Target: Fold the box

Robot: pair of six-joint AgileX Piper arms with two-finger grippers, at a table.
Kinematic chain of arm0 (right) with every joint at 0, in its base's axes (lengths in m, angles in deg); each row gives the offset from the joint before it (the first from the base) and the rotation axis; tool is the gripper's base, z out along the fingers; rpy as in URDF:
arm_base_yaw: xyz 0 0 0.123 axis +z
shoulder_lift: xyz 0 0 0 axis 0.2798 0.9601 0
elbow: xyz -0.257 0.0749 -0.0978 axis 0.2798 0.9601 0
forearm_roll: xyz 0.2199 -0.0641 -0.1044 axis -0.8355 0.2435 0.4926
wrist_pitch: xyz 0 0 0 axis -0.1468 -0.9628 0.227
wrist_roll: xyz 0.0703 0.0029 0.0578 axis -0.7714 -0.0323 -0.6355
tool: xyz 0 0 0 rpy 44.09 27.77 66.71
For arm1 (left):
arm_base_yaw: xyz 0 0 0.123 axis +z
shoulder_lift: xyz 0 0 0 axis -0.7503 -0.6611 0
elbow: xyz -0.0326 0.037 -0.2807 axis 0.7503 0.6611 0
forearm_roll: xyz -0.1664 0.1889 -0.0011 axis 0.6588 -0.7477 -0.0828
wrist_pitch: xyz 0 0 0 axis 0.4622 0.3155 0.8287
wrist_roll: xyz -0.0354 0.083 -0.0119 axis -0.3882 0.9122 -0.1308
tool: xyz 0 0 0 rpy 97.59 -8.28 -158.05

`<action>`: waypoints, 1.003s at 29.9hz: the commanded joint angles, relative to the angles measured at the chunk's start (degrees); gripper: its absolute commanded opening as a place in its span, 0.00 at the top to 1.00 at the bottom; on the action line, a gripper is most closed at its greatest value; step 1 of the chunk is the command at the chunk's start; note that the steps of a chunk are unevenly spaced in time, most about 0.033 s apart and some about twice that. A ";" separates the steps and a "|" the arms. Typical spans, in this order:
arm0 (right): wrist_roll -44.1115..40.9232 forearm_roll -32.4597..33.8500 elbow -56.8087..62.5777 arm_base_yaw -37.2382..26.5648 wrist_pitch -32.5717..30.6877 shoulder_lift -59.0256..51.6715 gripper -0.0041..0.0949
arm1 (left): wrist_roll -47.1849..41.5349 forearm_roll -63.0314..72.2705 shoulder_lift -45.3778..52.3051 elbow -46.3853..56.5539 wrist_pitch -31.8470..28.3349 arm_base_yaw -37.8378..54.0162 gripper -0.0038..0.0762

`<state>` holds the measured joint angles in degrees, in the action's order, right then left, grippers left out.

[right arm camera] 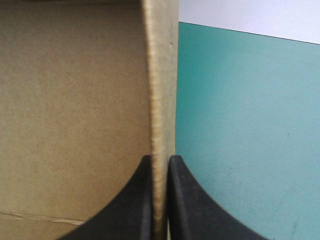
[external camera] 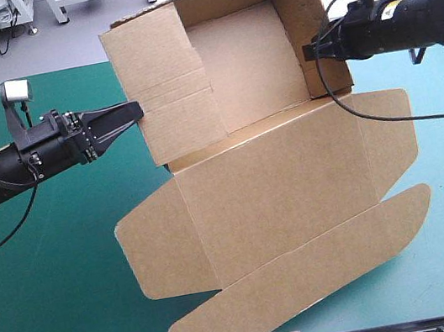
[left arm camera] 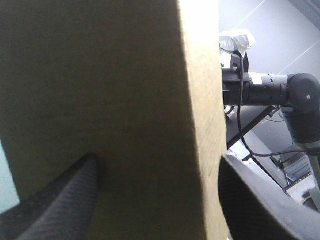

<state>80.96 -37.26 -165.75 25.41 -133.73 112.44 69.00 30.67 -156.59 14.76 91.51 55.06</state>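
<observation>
Toward the far edge of the teal-green cover (external camera: pixel 59 312), we see the box (external camera: pixel 244 68) with walls up, its lid (external camera: pixel 287 198) flat nearer us.
Our right gripper (external camera: pixel 308 51) grasps the right wall (external camera: pixel 302 8); its wrist view shows black fingers (right arm camera: pixel 135 200) pinching the board's edge, bare cover beside. Our left gripper (external camera: pixel 134 111) meets the left wall (external camera: pixel 156 75); only its wrist view shows those fingers released, wide apart, board between. Open cover lies leftward.

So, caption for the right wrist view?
Right tool pinches the brown box by a raised wall, teal-green cover beside.
</observation>
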 commanded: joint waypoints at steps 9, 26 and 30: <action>-5.76 4.03 -1.74 6.42 7.30 -1.79 0.96 | -1.69 -8.21 1.25 -1.70 -9.72 -6.07 0.38; -18.92 17.29 -1.74 23.05 7.83 -1.79 0.96 | -4.38 -20.82 -1.52 -1.70 -23.46 -7.53 0.76; -21.30 19.40 -1.74 23.66 3.75 -1.79 0.96 | -3.32 -23.13 -2.22 -1.70 -23.10 -7.53 0.96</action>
<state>60.57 -11.82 -165.75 47.35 -130.99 112.55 64.68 2.37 -160.21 14.95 66.23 48.39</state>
